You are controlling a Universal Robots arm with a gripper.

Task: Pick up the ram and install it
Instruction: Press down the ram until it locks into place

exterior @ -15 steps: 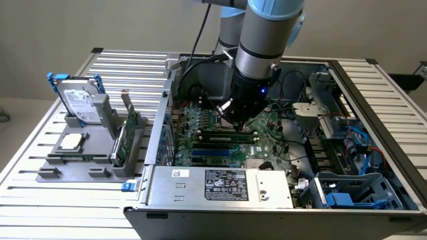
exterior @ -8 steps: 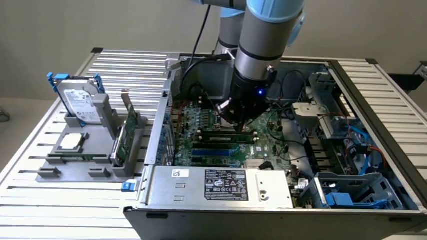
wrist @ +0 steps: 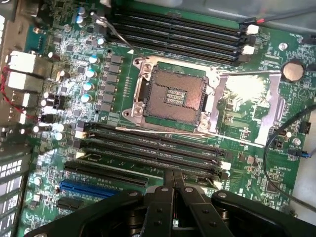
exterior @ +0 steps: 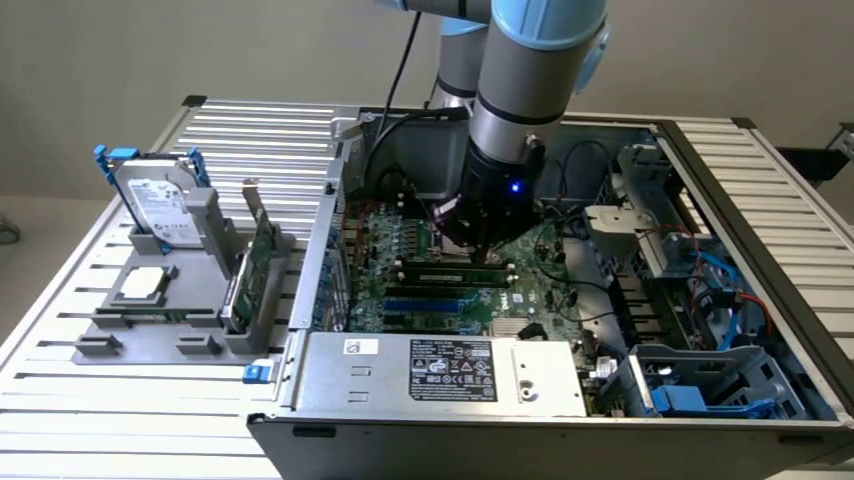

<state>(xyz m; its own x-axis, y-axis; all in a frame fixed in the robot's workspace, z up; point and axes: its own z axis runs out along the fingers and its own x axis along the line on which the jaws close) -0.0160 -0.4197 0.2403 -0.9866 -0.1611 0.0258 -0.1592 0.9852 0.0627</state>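
The ram [exterior: 457, 268], a long narrow green stick with dark chips, stands on edge in a motherboard slot inside the open computer case [exterior: 400, 440]. My gripper [exterior: 471, 243] comes down from above, its tip right at the ram's top edge near the middle. In the wrist view the two fingers [wrist: 163, 205] lie pressed together, and the gripper [wrist: 173, 174] ends over the nearest slot [wrist: 123, 163] of the bank beside the open processor socket [wrist: 170, 94]. The gripper is shut, and nothing shows between its fingertips. The ram itself is hard to make out in the wrist view.
Outside the case, on the exterior view's left, a grey fixture holds a hard drive [exterior: 158, 205], a small silver processor chip [exterior: 144, 285] and a green expansion card [exterior: 260, 265]. The power supply [exterior: 441, 372] sits at the front. Cables and drive bays crowd the right side [exterior: 694, 300].
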